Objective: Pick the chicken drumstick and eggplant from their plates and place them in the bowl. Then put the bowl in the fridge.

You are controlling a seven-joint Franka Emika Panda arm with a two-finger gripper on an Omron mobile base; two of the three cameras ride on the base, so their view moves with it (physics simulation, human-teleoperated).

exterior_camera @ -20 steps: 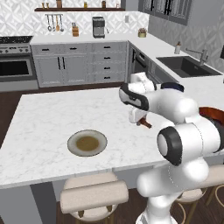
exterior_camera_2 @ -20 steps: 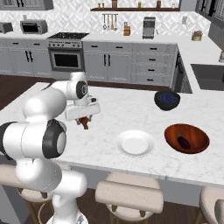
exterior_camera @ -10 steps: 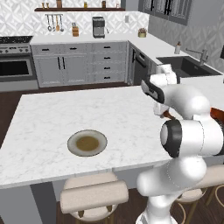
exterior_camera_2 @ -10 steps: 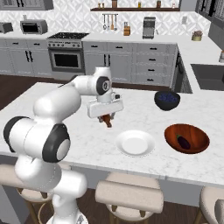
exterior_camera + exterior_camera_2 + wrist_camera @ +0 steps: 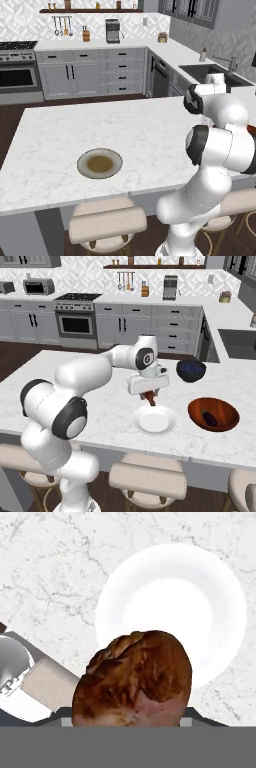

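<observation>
My gripper (image 5: 149,397) is shut on the chicken drumstick (image 5: 151,400), which hangs just above the far edge of the white plate (image 5: 156,421). In the hand view the reddish-brown drumstick (image 5: 135,679) fills the foreground with the bare white plate (image 5: 175,602) below it. The dark eggplant (image 5: 210,417) lies inside the red-brown bowl (image 5: 226,407), to the right of the white plate. The grey-green plate (image 5: 100,163) with a brownish centre sits bare on the island's left part. The fridge is out of view.
A smaller dark blue bowl (image 5: 190,370) stands on the island behind the red-brown bowl. Stools (image 5: 147,481) line the island's near edge. A sink (image 5: 212,72) is set in the counter at the right, and the stove (image 5: 76,318) stands along the back wall.
The arm has swung to the right across the island with the drumstick in its grip, and it now hangs over the white plate. The jaws have kept their width.
</observation>
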